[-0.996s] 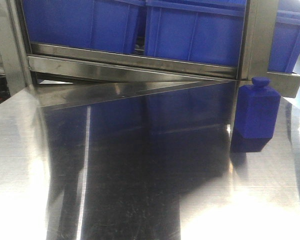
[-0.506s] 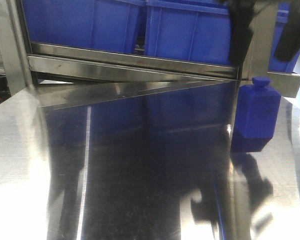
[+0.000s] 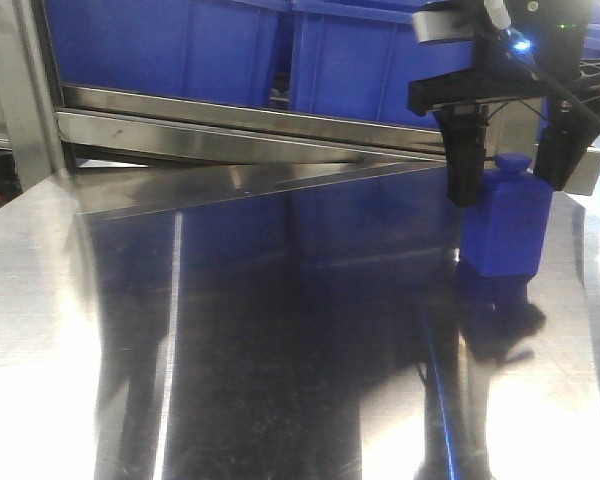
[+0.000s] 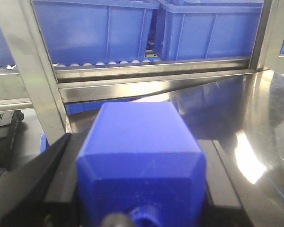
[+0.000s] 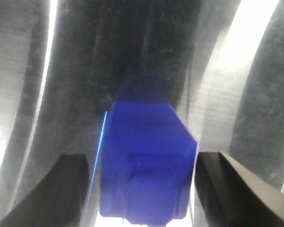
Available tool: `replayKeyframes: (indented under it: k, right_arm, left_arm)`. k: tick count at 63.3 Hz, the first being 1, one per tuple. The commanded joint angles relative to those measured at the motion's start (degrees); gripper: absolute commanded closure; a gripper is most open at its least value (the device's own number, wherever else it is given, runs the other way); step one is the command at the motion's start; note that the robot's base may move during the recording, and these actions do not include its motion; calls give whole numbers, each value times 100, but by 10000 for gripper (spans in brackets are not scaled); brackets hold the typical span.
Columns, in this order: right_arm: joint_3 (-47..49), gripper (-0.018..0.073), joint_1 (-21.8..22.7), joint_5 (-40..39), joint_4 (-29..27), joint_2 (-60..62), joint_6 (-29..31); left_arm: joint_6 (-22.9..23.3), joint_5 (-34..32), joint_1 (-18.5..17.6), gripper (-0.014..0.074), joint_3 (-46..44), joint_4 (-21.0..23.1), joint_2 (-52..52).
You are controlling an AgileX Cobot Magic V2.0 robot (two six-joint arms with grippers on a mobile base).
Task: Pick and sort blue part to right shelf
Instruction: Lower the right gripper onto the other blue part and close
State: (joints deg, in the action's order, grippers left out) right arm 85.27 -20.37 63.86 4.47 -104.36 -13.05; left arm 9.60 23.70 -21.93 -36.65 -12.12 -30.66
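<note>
A blue bottle-shaped part (image 3: pixel 507 232) stands on the steel table (image 3: pixel 280 330) at the right, in front of the right shelf (image 3: pixel 260 125). My right gripper (image 3: pixel 510 188) is open, with one black finger on each side of the part's top. In the right wrist view the part (image 5: pixel 146 165) sits between the fingers of the right gripper (image 5: pixel 149 189) with a gap on the left side only. My left gripper (image 4: pixel 139 189) is shut on a second blue part (image 4: pixel 139 151), which fills its view. The left gripper does not show in the front view.
The shelf's large blue bins (image 3: pixel 160 45) sit behind its steel front rail. The left wrist view shows the bins (image 4: pixel 99 28) on a white roller track (image 4: pixel 109 64) and a steel post (image 4: pixel 33 66) at the left. A shelf post (image 3: pixel 515 70) stands just behind the part.
My right gripper has come down from the top of the front view and now straddles the standing blue part. The part has shifted slightly to the left.
</note>
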Motion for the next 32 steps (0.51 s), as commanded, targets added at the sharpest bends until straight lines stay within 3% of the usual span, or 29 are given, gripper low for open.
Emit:
replayKeyframes:
  k: [1, 26, 32]
  right_arm:
    - [49, 11, 14, -235, 172, 286, 2]
    - [-317, 13, 75, -747, 166, 64, 34]
    - [-317, 99, 75, -747, 166, -51, 34]
  left_arm:
    - [-17, -458, -40, 262, -162, -39, -5]
    - [-17, -458, -40, 262, -162, -39, -5]
    - [-17, -449, -40, 262, -162, -83, 1]
